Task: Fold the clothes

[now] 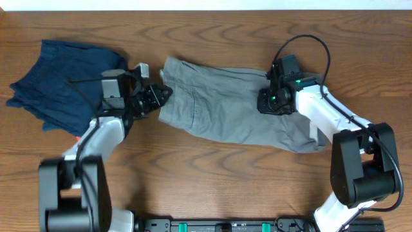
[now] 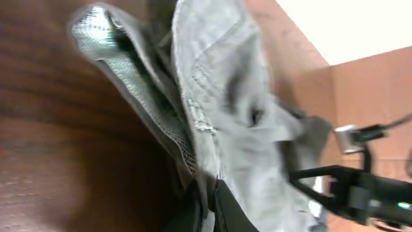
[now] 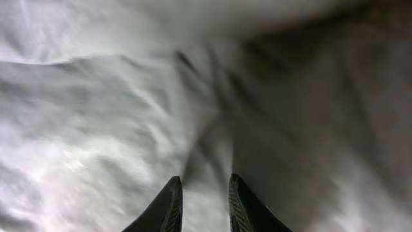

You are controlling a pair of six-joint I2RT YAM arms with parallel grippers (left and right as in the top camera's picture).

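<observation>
Grey shorts point(image 1: 232, 113) lie spread across the middle of the table point(image 1: 206, 193), ready for folding. At the waistband edge the left gripper point(image 1: 161, 95) appears clamped on fabric. The right gripper point(image 3: 205, 187) pinches a cloth ridge between 2 narrow-set fingers, probably for a joint lift. To the left, the navy garment point(image 1: 58, 87) lies apart.

White shells are covering black joints on the left arm point(image 1: 103, 132) and right arm point(image 1: 325, 113). A black cable point(image 1: 309, 38) is looping off the right one; the right gripper point(image 3: 204, 179) is tapering into black fingers point(image 3: 166, 209).
</observation>
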